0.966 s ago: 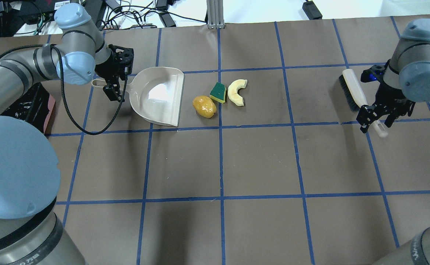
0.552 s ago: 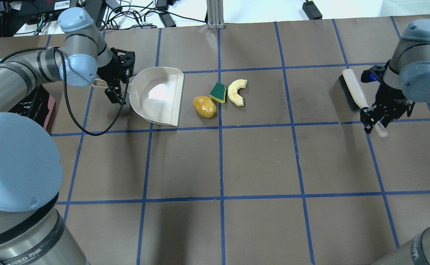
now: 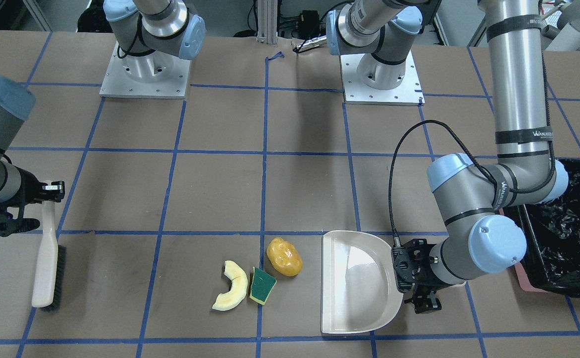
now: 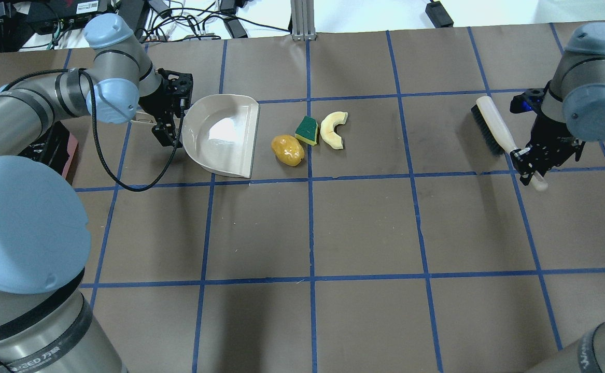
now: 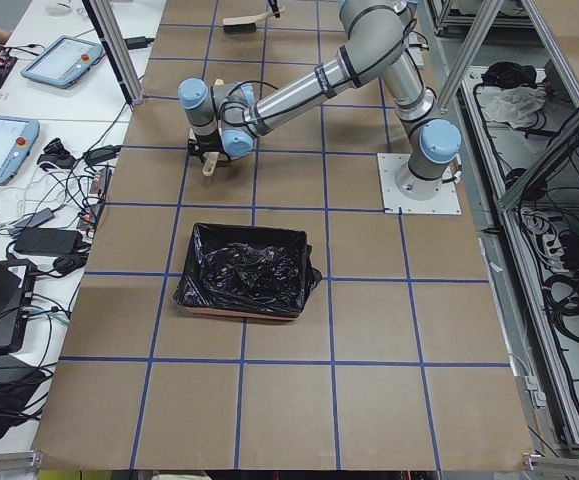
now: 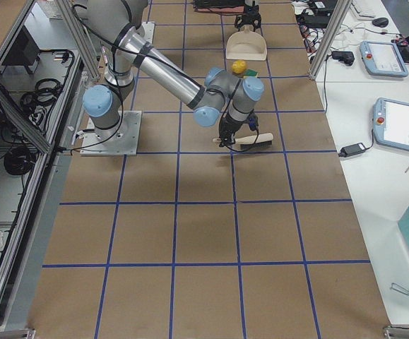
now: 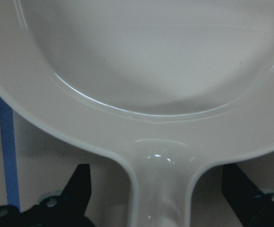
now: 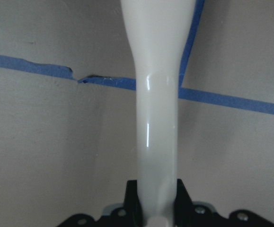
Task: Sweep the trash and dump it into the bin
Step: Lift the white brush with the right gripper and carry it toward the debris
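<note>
- Table [image 6: 204, 233]: brown surface with a blue tape grid, fills the view.
- Right arm [image 6: 162, 67]: near and large. Its base plate [image 6: 130, 134] is at 9 o'clock from centre, and it reaches toward 1 o'clock.
- Right gripper [image 6: 225, 138]: points down at the handle end of the brush [image 6: 250, 142].
- Brush: lies flat, extending to the gripper's 3 o'clock.
- Amber-yellow piece [image 6: 239, 67]: at 12 o'clock from the wrist. A green sponge wedge [image 6: 253, 73] sits just beside it, barely legible.
- Dustpan [image 6: 245, 48]: beige, farther toward 12 o'clock.
- Left gripper [image 6: 249, 20]: small, at the dustpan's far end.
- Two tablets [image 6: 384, 58]: at 2 o'clock, off the table.
</note>
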Controlling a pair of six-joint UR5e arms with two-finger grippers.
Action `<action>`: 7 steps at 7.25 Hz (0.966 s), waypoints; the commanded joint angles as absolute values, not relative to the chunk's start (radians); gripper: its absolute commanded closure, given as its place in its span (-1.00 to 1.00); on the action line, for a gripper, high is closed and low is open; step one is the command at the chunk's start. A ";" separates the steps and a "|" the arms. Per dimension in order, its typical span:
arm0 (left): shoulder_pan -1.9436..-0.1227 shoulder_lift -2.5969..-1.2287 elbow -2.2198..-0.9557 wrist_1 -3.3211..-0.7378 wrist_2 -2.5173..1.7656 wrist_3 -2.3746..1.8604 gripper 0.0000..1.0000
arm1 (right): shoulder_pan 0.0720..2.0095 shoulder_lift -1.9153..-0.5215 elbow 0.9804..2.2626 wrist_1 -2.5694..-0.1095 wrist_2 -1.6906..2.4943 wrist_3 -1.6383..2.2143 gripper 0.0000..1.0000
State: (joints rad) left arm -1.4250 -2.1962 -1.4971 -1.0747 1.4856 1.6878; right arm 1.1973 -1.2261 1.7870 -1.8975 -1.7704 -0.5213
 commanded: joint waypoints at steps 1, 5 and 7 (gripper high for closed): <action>-1.427 -2.198 -1.497 -1.072 1.474 1.698 -0.31 | 1.247 -1.265 1.766 -1.832 -1.821 -0.436 0.78; -1.425 -2.198 -1.497 -1.075 1.489 1.689 0.35 | 1.510 -1.290 1.738 -1.741 -1.870 -0.021 0.78; -1.425 -2.200 -1.497 -1.074 1.486 1.689 0.84 | 1.603 -1.258 1.712 -1.727 -1.830 0.145 0.78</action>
